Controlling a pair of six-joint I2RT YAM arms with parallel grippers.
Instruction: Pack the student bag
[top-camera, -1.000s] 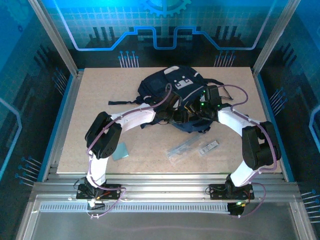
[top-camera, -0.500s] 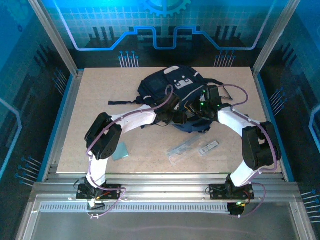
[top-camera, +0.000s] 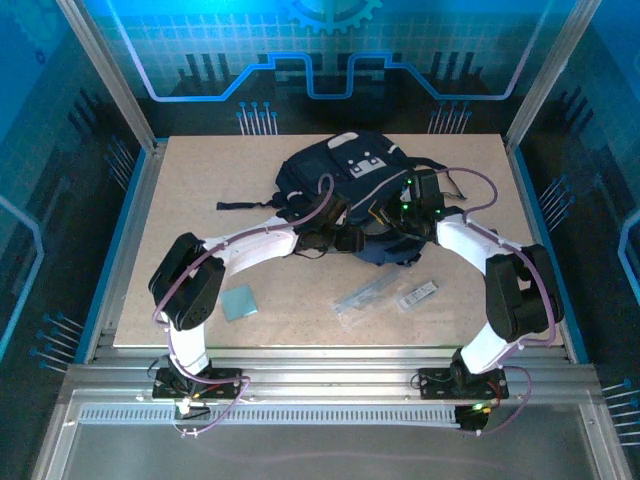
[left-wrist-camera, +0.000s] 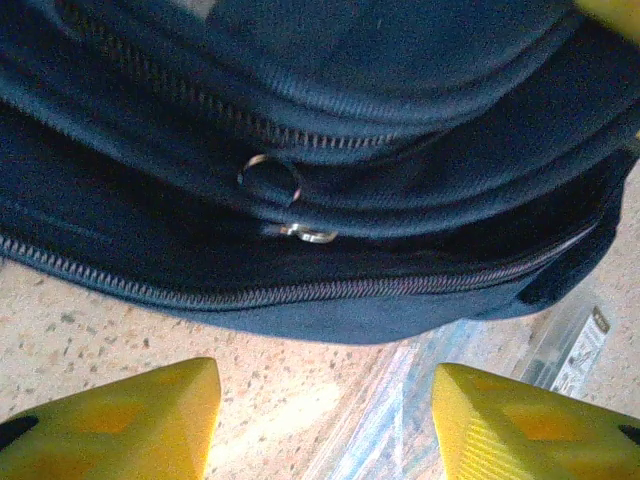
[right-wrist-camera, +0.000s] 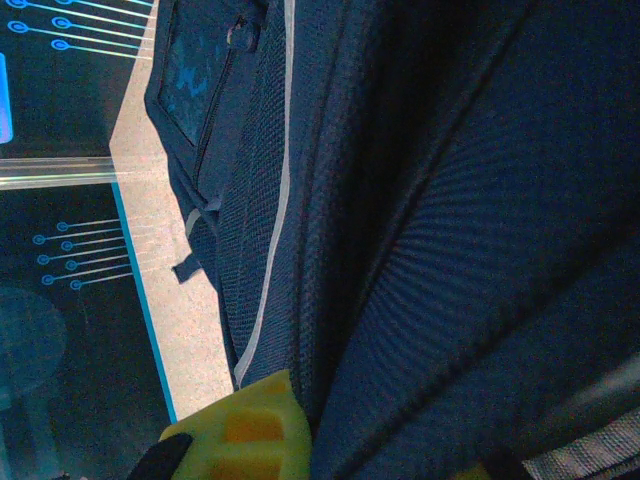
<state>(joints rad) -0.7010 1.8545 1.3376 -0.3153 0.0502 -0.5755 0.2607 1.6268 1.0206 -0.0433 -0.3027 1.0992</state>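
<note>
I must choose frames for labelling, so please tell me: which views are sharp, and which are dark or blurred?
Top view: blue tint; the bag is dark with little detail, the table evenly lit. Left wrist: the zipper is fairly sharp, the yellow fingers are soft, the table looks washed out. Right wrist: the bag's weave is sharp but dark, the finger is blurred.

**Enclosure and Work Surface: Condition as Observed**

Speckled beige table top (top-camera: 200, 250), flat, with blue edging down both sides. Aluminium frame posts (top-camera: 105, 75) rise at the far corners. Slotted aluminium rails (top-camera: 330, 375) run along the near edge. Back panel (top-camera: 330, 60) and side panels (top-camera: 40, 200) carry blue circuit-pattern graphics, lit cyan. Light falls evenly over the table.
</note>
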